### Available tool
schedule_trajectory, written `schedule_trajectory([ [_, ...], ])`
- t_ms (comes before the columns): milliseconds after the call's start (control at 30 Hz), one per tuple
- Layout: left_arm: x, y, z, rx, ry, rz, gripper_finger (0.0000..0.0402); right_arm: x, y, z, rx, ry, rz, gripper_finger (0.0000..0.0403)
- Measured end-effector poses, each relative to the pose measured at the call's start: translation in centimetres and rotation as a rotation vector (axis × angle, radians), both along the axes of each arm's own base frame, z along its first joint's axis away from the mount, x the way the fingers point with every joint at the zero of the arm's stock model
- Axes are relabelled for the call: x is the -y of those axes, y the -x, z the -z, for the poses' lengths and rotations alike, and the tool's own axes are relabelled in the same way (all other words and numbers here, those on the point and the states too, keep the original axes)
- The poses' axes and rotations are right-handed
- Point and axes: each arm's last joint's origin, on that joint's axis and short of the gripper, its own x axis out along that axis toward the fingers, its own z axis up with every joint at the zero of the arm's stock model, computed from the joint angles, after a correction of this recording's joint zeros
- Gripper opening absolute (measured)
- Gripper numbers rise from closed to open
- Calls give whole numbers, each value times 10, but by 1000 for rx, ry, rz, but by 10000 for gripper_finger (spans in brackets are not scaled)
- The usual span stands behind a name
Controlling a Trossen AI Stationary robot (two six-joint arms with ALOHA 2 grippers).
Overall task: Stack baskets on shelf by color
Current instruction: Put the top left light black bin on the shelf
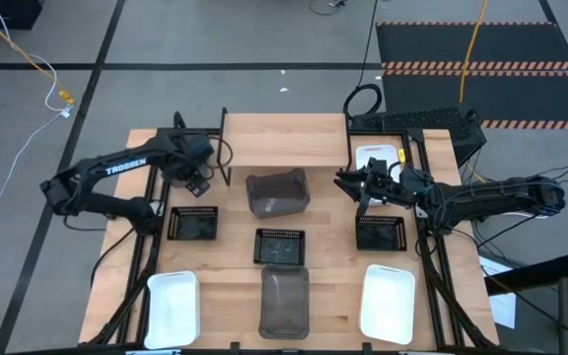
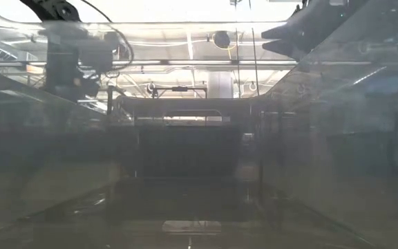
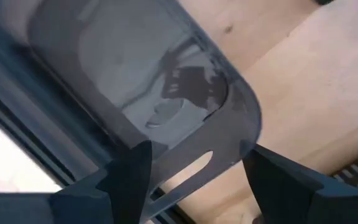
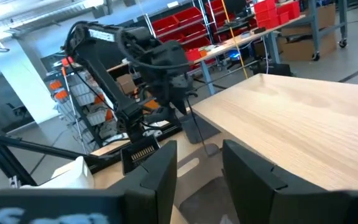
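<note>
Looking straight down, your shelf (image 1: 284, 148) sits at the far middle of the tabletop (image 1: 230, 261), and one dark grey basket (image 1: 277, 191) is resting at its front edge, tilted a little.

Your left gripper (image 1: 198, 180) hangs to the left of the shelf, just beside that grey basket. From the left wrist camera its fingers (image 3: 126, 177) stand well apart with nothing between them, and another grey basket's rounded corner (image 3: 166, 93) fills the view right ahead of them.

Your right gripper (image 1: 355, 183) is on the other side, at the shelf's right end, reaching toward the basket at the shelf's front edge. From its wrist camera the fingers (image 4: 157, 171) sit fairly close together with a gap, nothing gripped, and the shelf's plank (image 4: 291, 118) spreads out ahead with the left arm (image 4: 123, 68) beyond it.

Behind the right arm, a white basket (image 1: 378, 158) is at the far right of the tabletop.

Middle row: a black mesh tray (image 1: 193, 223) to the left, a second mesh tray (image 1: 279, 247) in the centre, a third mesh tray (image 1: 381, 233) on the right, partly under the right arm.

Near row: a white basket (image 1: 173, 309) left, a third dark grey basket (image 1: 284, 302) centre, touching the centre mesh tray's near edge, and a white basket (image 1: 388, 303) right.

The low camera is hazed over by something translucent, so it tells you little.
</note>
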Motion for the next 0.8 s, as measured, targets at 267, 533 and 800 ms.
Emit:
schedule_trajectory([
  [267, -11, 1, 9, 10, 79, -5, 244, -2, 0, 0, 1, -4, -23, 123],
  [533, -7, 6, 3, 34, 67, -82, 85, -4, -1, 0, 1, -4, -33, 123],
  [800, 4, 18, -22, 119, 10, -218, 28, -4, -1, 0, 0, 0, -32, 123],
])
